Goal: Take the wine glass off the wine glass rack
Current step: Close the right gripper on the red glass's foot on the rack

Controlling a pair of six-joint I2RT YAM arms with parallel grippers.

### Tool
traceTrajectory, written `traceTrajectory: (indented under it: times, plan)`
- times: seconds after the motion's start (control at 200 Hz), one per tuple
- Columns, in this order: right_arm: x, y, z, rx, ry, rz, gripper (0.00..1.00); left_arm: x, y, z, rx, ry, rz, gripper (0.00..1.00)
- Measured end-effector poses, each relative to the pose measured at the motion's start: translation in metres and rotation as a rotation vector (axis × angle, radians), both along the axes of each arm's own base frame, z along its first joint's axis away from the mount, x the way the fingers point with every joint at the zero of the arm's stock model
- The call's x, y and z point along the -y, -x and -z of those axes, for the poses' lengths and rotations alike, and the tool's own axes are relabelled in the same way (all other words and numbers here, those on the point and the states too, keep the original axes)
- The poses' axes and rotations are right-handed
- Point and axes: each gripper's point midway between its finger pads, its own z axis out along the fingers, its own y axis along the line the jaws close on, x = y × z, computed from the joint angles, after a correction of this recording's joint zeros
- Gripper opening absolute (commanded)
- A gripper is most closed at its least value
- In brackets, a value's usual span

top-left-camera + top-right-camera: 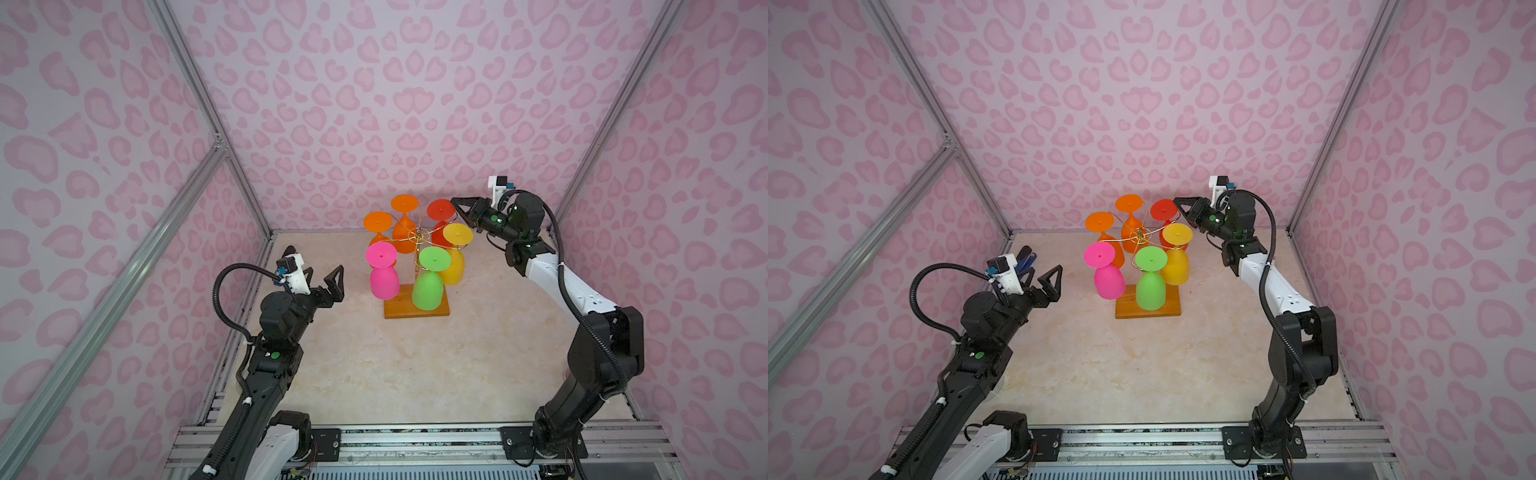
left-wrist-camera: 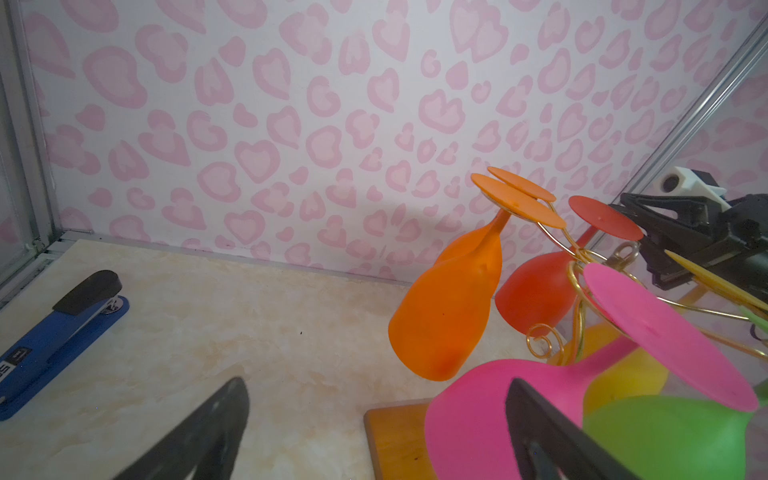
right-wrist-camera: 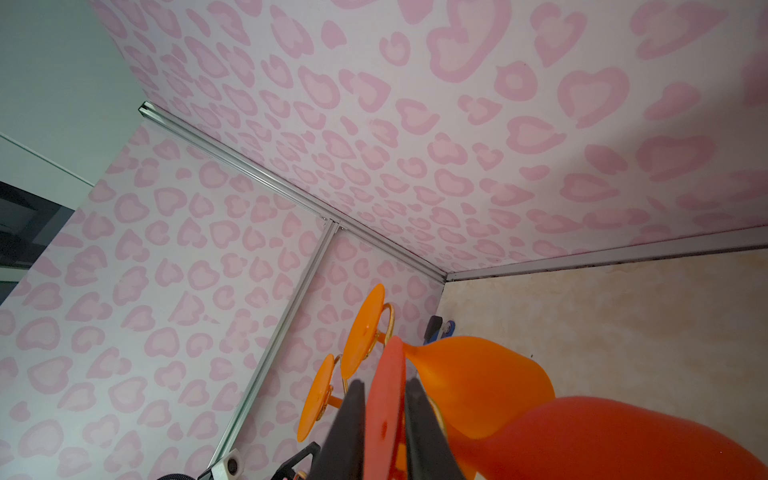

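Six glasses hang on the rack [image 1: 398,309] at the desk's [image 1: 415,374] far middle, the right jaws straddling the far-right red glass's [image 1: 439,209] foot, grip unclear, and the left jaws spread wide, empty.

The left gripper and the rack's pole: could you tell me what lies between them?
The pink wine glass, hanging bowl-down on the wine glass rack, apart from the left gripper, in both top views.

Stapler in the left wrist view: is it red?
No, the stapler is blue with a black top.
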Motion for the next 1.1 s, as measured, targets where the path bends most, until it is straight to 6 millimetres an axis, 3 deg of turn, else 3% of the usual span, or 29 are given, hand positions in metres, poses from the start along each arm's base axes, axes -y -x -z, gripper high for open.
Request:
traceTrajectory:
  times: [0.335,0.52,0.99,1.1]
  plan:
    - [-0.001,0.001,0.003,-0.006,0.023,-0.008,0.18,-0.001,0.000,0.003,-0.006,-0.001,-0.004,0.98]
    - [-0.002,0.003,-0.007,0.002,0.041,-0.021,0.17,-0.001,-0.001,0.004,-0.008,-0.002,-0.007,0.98]
    - [-0.008,0.006,0.003,-0.040,0.130,-0.050,0.15,-0.001,-0.004,0.009,-0.023,-0.008,-0.007,0.98]
    - [-0.009,0.006,0.005,-0.043,0.152,-0.054,0.09,-0.001,-0.004,0.009,-0.023,-0.008,-0.007,0.98]
